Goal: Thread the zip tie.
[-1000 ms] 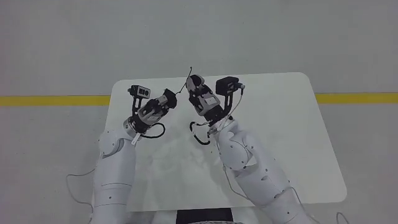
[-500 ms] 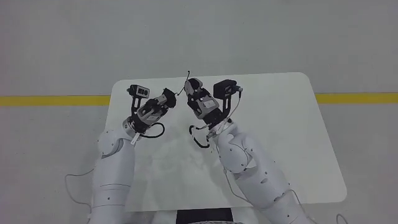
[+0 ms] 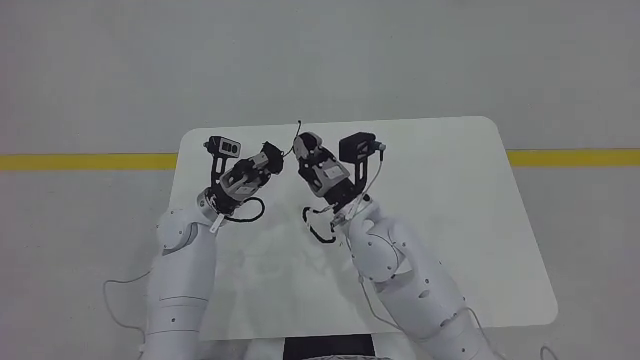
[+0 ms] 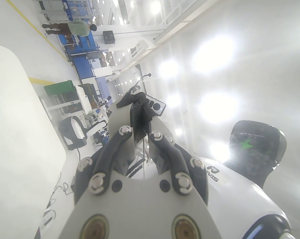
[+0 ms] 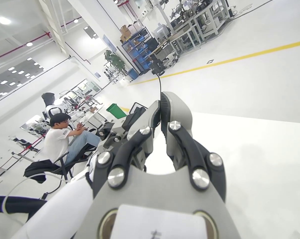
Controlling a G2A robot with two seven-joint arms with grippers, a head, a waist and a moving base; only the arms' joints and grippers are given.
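- The right gripper (image 5: 160, 108) is seen clamped on the zip tie (image 5: 160, 84), fingertips pressed together.
- The thin black strip is held upright, projecting beyond the fingertips.
- The white table (image 5: 252, 145) is seen beneath the gripper.

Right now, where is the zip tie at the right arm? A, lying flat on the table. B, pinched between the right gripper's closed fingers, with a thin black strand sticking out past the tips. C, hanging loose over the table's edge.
B: in the right wrist view the right gripper has its fingers closed together, and the zip tie rises as a thin black strand from between the tips.
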